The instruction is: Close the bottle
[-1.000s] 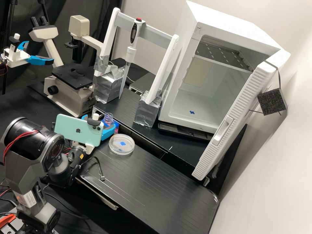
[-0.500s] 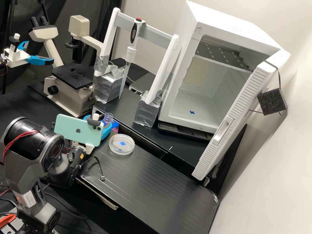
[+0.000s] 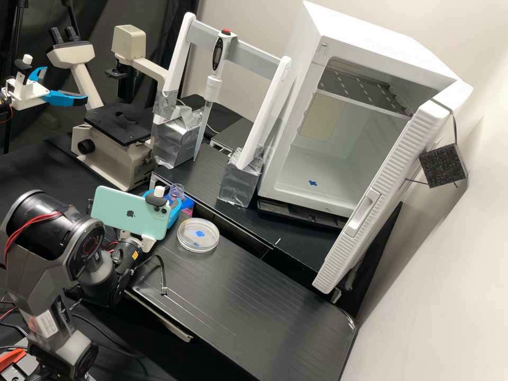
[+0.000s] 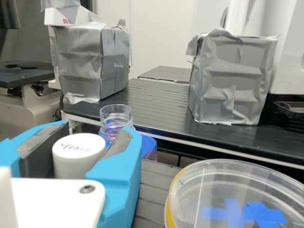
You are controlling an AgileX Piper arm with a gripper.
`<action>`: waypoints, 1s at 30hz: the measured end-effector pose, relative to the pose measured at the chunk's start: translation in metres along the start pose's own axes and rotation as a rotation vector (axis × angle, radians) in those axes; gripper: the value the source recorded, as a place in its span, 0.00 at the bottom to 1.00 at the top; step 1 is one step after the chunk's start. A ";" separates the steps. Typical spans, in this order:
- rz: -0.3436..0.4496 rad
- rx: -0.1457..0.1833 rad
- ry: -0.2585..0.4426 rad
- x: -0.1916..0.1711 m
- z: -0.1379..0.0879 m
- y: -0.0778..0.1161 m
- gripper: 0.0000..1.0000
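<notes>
In the high view the gripper (image 3: pixel 176 212) is at the near side of the bottle (image 3: pixel 177 191), partly hidden behind the phone on its mount. In the wrist view the gripper (image 4: pixel 90 137) has its two blue fingers shut on a white cap (image 4: pixel 79 156) with handwriting on its top. Beyond the fingers stands the clear bottle (image 4: pixel 115 117), upright, its round mouth uncovered. Cap and bottle neck are apart. One finger hides part of the bottle's body, where purple-pink tints show. A blue holder (image 4: pixel 149 144) is around or beside the bottle's lower part; which, I cannot tell.
A clear round dish (image 3: pixel 198 235) with blue tape lies close by on the black bench (image 3: pixel 254 296). Behind are two foil-wrapped blocks (image 3: pixel 239 182) of a pipette stand, a microscope (image 3: pixel 114 145) and an open white incubator (image 3: pixel 333 174). A cable hangs near the arm.
The gripper, with the phone mount, has shifted slightly to the right in the high view and now covers more of the bottle's lower part. Bottle and dish have stayed put.
</notes>
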 end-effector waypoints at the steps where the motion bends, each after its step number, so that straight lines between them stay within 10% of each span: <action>1: 0.000 0.000 0.000 0.000 0.000 0.000 0.00; 30: 0.092 -0.001 0.086 0.001 -0.016 0.021 0.00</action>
